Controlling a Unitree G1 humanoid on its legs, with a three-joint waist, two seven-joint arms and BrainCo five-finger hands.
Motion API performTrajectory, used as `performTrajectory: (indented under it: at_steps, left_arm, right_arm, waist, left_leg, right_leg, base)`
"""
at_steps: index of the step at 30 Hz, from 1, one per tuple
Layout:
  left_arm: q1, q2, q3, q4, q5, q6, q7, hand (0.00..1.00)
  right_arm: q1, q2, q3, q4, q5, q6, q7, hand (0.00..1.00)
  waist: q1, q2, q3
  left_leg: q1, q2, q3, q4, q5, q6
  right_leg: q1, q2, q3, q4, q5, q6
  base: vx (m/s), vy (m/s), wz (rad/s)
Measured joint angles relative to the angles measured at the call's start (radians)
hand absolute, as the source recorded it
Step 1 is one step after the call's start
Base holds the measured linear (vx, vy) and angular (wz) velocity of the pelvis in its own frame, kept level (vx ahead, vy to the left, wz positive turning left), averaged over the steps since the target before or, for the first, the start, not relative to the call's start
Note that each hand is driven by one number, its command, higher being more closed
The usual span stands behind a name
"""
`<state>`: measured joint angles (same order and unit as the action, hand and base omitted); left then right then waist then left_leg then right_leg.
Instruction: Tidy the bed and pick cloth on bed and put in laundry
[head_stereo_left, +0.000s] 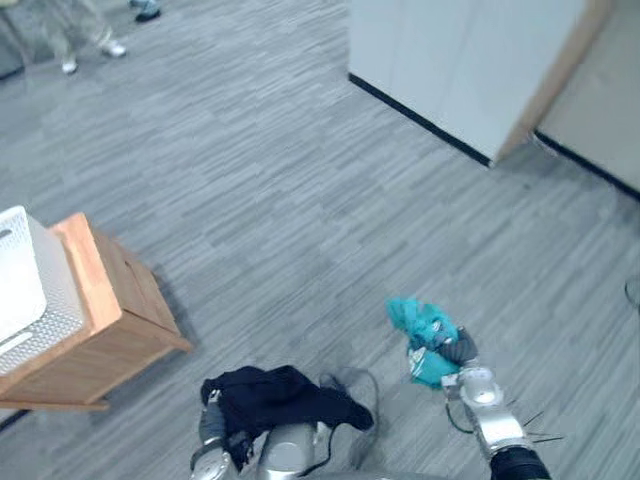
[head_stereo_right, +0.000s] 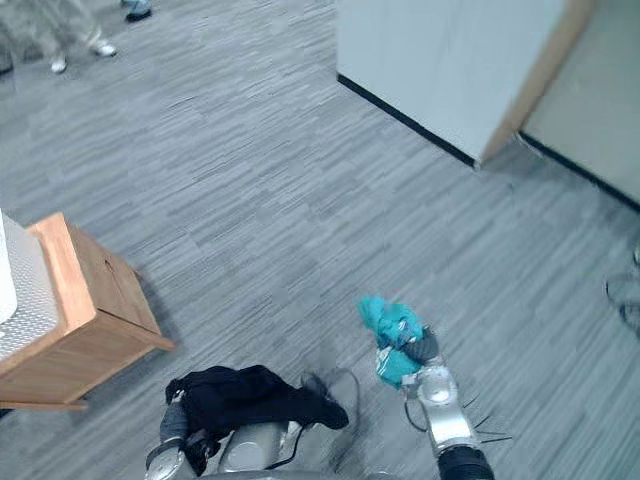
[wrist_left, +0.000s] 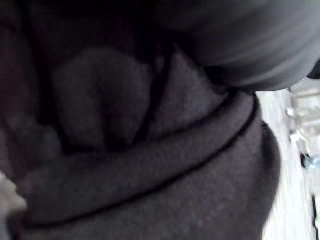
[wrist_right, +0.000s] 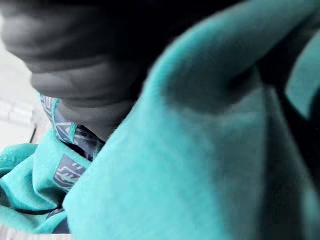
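A dark navy cloth hangs bunched from my left hand at the bottom of the eye views, above the grey floor. It also fills the left wrist view as dark folds. A teal cloth with a patterned patch is bunched in my right hand, held up over the floor at lower right. In the right wrist view the teal cloth lies pressed against the hand's dark cover. Both cloths cover most of the fingers.
A low wooden stand at the left carries a white perforated basket. A white cabinet with a dark base strip stands at the upper right. A person's legs and shoes are at the far upper left. Grey plank floor lies between.
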<state>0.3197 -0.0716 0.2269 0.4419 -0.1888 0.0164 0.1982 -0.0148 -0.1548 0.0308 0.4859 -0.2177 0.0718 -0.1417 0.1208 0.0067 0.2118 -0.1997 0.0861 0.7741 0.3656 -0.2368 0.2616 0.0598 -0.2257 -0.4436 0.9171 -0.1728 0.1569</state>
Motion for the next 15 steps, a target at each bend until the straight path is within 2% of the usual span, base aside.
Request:
performTrajectory:
  at_steps: [1, 2, 3, 4, 5, 7, 8, 9, 10, 11, 12, 13, 14, 15]
  left_arm:
    - [0.000, 0.001, -0.014, 0.003, 0.000, 0.012, 0.004, 1.00]
    - [0.000, 0.001, -0.023, 0.003, 0.000, 0.015, 0.006, 1.00]
    - [0.000, 0.002, -0.041, 0.003, 0.000, 0.015, 0.008, 1.00]
    - [-0.002, 0.003, -0.049, 0.003, 0.000, 0.010, 0.008, 1.00]
    - [-0.004, 0.003, -0.050, 0.005, 0.000, 0.009, 0.008, 1.00]
    - [-0.036, 0.023, -0.076, 0.050, 0.004, -0.002, 0.019, 1.00]
    - [-0.049, 0.028, -0.083, 0.071, 0.005, -0.002, 0.022, 1.00]
    - [-0.060, 0.036, -0.095, 0.091, 0.011, -0.002, 0.025, 1.00]
    - [-0.058, 0.043, -0.103, 0.105, 0.024, -0.001, 0.025, 1.00]
    - [-0.052, 0.047, -0.105, 0.110, 0.031, -0.001, 0.026, 1.00]
    - [-0.024, 0.055, -0.111, 0.109, 0.046, 0.000, 0.026, 1.00]
    - [-0.013, 0.063, -0.116, 0.105, 0.046, -0.002, 0.025, 1.00]
    - [0.021, 0.069, -0.112, 0.112, 0.045, 0.002, 0.026, 1.00]
    - [0.036, 0.054, -0.104, 0.113, 0.045, 0.002, 0.025, 1.00]
  right_arm:
    - [0.010, 0.014, 0.001, 0.000, 0.000, 0.001, 0.015, 1.00]
    - [0.017, 0.018, 0.001, -0.001, 0.000, 0.000, 0.015, 1.00]
    - [0.046, 0.023, 0.002, -0.011, 0.002, -0.007, 0.016, 1.00]
    - [0.069, 0.027, 0.002, -0.047, 0.003, -0.017, 0.016, 1.00]
    - [0.075, 0.028, 0.001, -0.058, 0.003, -0.022, 0.016, 1.00]
    - [0.100, 0.031, -0.012, -0.113, 0.016, -0.037, 0.017, 1.00]
    - [0.104, 0.033, -0.022, -0.113, 0.018, -0.039, 0.017, 1.00]
    - [0.117, 0.039, -0.035, -0.113, 0.019, -0.038, 0.017, 1.00]
    - [0.127, 0.051, -0.047, -0.113, 0.019, -0.033, 0.017, 1.00]
    - [0.142, 0.059, -0.047, -0.113, 0.019, -0.023, 0.016, 1.00]
    - [0.171, 0.074, -0.045, -0.113, 0.017, -0.018, 0.017, 1.00]
    - [0.190, 0.079, -0.036, -0.113, 0.017, -0.017, 0.019, 1.00]
    - [0.226, 0.070, -0.018, -0.112, 0.017, -0.014, 0.032, 1.00]
    - [0.226, 0.062, -0.017, -0.105, 0.018, -0.010, 0.038, 1.00]
  waist:
    - [-0.018, 0.000, 0.001]
    - [-0.028, 0.004, 0.003]
    - [-0.039, 0.014, 0.006]
    - [-0.057, 0.026, 0.006]
    - [-0.060, 0.025, 0.004]
    - [-0.081, 0.016, -0.001]
    - [-0.080, 0.012, -0.002]
    - [-0.080, 0.009, -0.003]
    - [-0.079, -0.005, -0.001]
    - [-0.078, -0.011, -0.003]
    - [-0.083, -0.012, -0.008]
    - [-0.085, -0.017, -0.017]
    - [-0.091, -0.014, -0.056]
    - [-0.082, 0.042, -0.073]
  left_leg:
    - [0.065, -0.031, -0.106, 0.014, -0.021, -0.014]
    - [0.099, -0.042, -0.150, 0.004, -0.021, -0.015]
    - [0.178, -0.061, -0.244, -0.037, -0.019, -0.018]
    - [0.226, -0.072, -0.327, -0.069, -0.009, -0.035]
    - [0.235, -0.075, -0.348, -0.077, -0.008, -0.045]
    - [0.298, -0.090, -0.480, -0.155, -0.008, -0.113]
    - [0.319, -0.090, -0.516, -0.171, -0.010, -0.130]
    - [0.351, -0.088, -0.562, -0.190, -0.015, -0.157]
    - [0.386, -0.086, -0.604, -0.197, -0.034, -0.194]
    - [0.411, -0.083, -0.620, -0.199, -0.052, -0.224]
    - [0.445, -0.068, -0.645, -0.190, -0.089, -0.261]
    - [0.456, -0.060, -0.670, -0.175, -0.114, -0.279]
    - [0.468, 0.001, -0.721, -0.114, -0.171, -0.315]
    - [0.407, 0.070, -0.720, 0.059, -0.179, -0.327]
  right_leg:
    - [-0.064, -0.040, 0.037, 0.194, -0.001, -0.022]
    - [-0.070, -0.046, 0.035, 0.205, -0.009, -0.041]
    - [-0.091, -0.052, 0.036, 0.168, -0.034, -0.087]
    - [-0.142, -0.057, 0.055, 0.079, -0.049, -0.102]
    - [-0.159, -0.057, 0.066, 0.049, -0.052, -0.100]
    - [-0.275, -0.044, 0.187, -0.285, -0.047, -0.062]
    - [-0.297, -0.036, 0.229, -0.430, -0.019, -0.040]
    - [-0.309, -0.027, 0.285, -0.632, 0.048, -0.004]
    - [-0.323, -0.029, 0.350, -0.753, 0.094, 0.049]
    - [-0.332, -0.032, 0.378, -0.779, 0.107, 0.050]
    - [-0.331, -0.031, 0.395, -0.766, 0.119, 0.030]
    - [-0.329, -0.024, 0.396, -0.741, 0.123, 0.010]
    - [-0.326, 0.033, 0.400, -0.663, 0.196, 0.003]
    - [-0.322, 0.071, 0.354, -0.619, 0.194, -0.004]
  base:
    - [0.74, 0.042, 1.94]
    - [0.87, 0.008, 2.40]
    - [0.68, -0.070, 2.33]
    - [0.65, -0.106, 2.17]
    - [0.60, -0.176, 2.06]
    - [0.55, -0.257, 1.80]
    - [0.51, -0.333, 1.52]
    - [0.51, -0.392, 1.39]
    - [0.50, -0.418, 1.32]
    - [0.60, -0.567, 1.36]
    - [0.39, -0.395, 1.10]
    - [0.64, -0.662, 1.31]
    - [0.45, -0.456, 1.11]
    - [0.63, -0.668, 0.98]
